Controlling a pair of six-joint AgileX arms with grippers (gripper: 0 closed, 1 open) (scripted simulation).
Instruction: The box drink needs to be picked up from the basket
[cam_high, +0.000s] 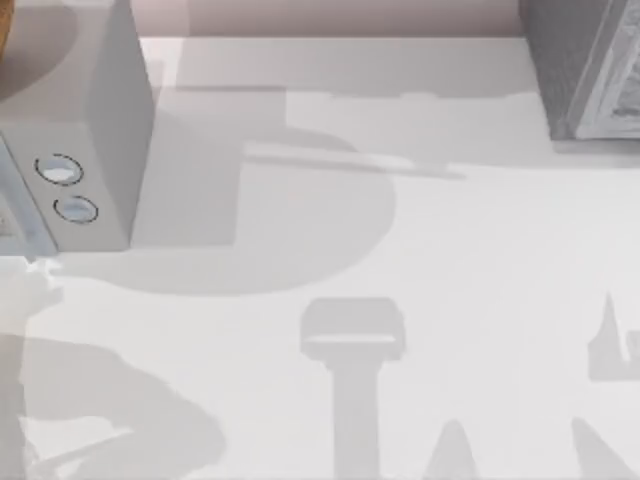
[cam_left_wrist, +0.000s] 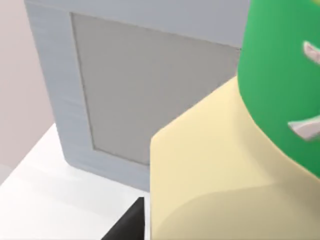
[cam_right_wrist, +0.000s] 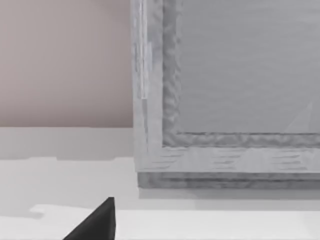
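**A:** Where is the box drink sitting right now?

**B:** In the left wrist view, the box drink (cam_left_wrist: 210, 175), a pale yellow carton with straight edges, is looming very close to the camera, in front of a big grey box (cam_left_wrist: 130, 85) with a recessed panel. A green rounded thing (cam_left_wrist: 280, 85) is pressing against or overlapping the carton's upper part; whether they are touching, I cannot tell. No basket is appearing around it.

**A:** Which arm is nearer?

**B:** I am judging the left arm, since the carton is lying right beside one dark fingertip (cam_left_wrist: 131, 222) of the left gripper, toward the green thing. The carton's long axis is too cropped to read.

**A:** Are the fingers gripping it?

**B:** I cannot tell; one fingertip is not showing open or closed.

**A:** And the right arm?

**B:** It is facing another grey box (cam_right_wrist: 225, 100) standing on the white table (cam_right_wrist: 60, 150); finger state is unclear there too.

**A:** And from above?

**B:** The grey box with two round dials (cam_high: 70, 150) is standing at the table's left.
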